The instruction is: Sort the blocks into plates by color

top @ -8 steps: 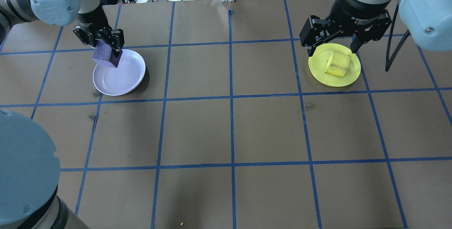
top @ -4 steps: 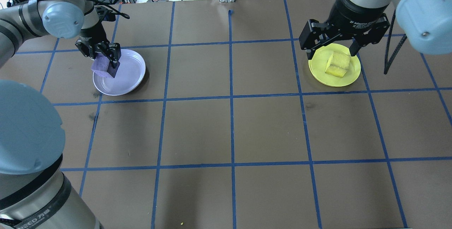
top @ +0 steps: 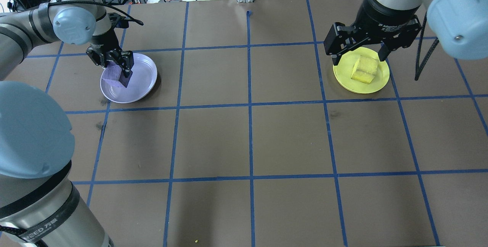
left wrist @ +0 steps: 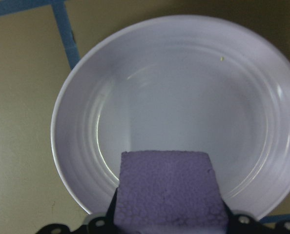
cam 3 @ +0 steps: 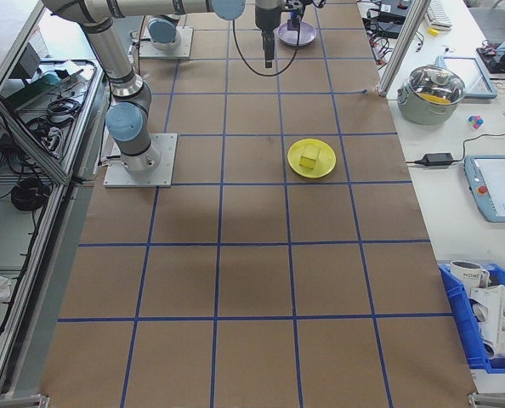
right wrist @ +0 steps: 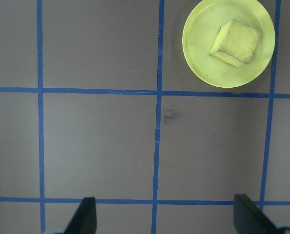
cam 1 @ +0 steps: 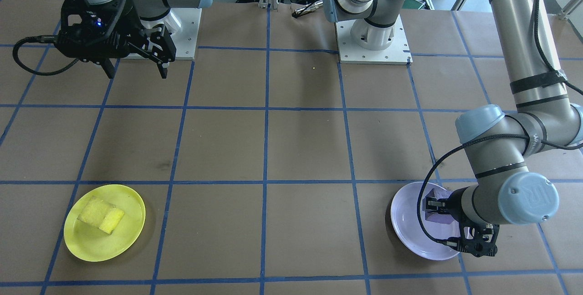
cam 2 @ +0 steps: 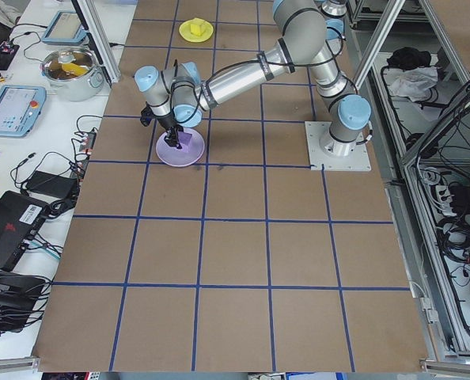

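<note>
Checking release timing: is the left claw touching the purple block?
Touching. Overhead view shows the left claw clamped on the purple block, fingers pressed against its sides.

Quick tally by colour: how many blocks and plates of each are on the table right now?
Yellow: 2, the yellow block lying in the yellow plate.
Purple: 2, the purple block held in the left gripper over the lavender plate.
Total: 4 things, 2 blocks and 2 plates.
</note>
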`<action>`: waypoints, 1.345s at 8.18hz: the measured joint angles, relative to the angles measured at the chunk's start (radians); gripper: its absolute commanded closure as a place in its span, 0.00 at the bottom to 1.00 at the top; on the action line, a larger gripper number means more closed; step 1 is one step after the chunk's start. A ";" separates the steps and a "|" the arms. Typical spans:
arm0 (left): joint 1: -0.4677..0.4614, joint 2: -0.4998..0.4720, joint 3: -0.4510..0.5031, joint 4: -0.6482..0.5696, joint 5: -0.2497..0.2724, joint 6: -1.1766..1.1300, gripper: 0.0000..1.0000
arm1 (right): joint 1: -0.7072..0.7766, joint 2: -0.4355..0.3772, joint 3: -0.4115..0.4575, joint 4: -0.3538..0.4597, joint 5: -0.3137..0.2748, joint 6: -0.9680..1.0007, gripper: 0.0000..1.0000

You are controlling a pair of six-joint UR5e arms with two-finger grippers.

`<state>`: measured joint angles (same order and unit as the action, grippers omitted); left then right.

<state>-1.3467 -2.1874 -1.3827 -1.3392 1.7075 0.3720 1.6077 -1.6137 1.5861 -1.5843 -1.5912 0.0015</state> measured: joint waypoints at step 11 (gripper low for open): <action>-0.139 0.341 -0.005 -0.123 -0.133 -0.161 0.00 | 0.000 0.000 0.000 -0.006 -0.005 0.003 0.00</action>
<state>-1.4860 -1.8467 -1.3872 -1.4619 1.5749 0.2110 1.6076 -1.6137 1.5861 -1.5906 -1.5965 0.0044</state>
